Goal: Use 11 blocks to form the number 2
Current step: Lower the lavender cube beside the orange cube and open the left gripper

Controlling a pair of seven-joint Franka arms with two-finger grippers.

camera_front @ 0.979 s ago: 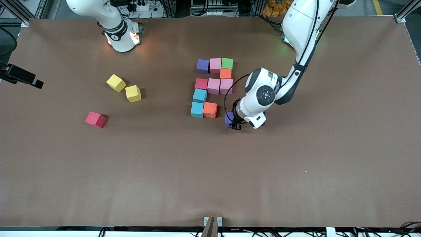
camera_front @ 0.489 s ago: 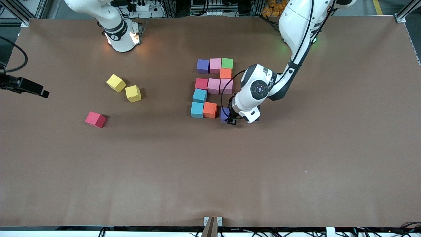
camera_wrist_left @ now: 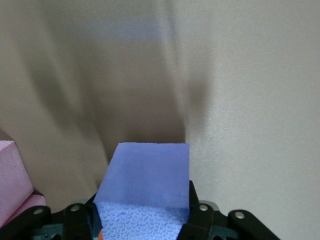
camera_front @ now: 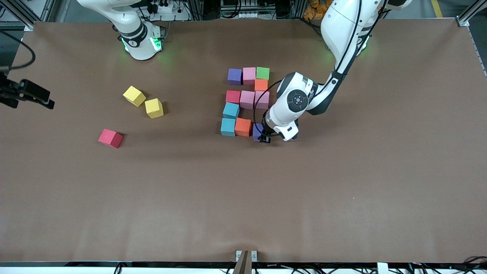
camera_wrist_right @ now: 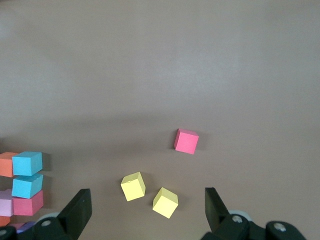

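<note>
The left gripper (camera_front: 263, 137) is clamped on a purple block (camera_front: 258, 132), low beside the orange block (camera_front: 243, 127) that ends the figure's nearest row. In judgement, this is placement of the last block of the 2; next it must seat flush, then be released. The right gripper (camera_wrist_right: 146, 210) waits wide open and empty, well apart at the right arm's end of the table.

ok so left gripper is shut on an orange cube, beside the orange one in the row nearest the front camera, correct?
Not quite: the cube in the left gripper is purple, not orange, as the left wrist view shows. The rest holds: it sits beside the orange cube in the row nearest the front camera.
</note>
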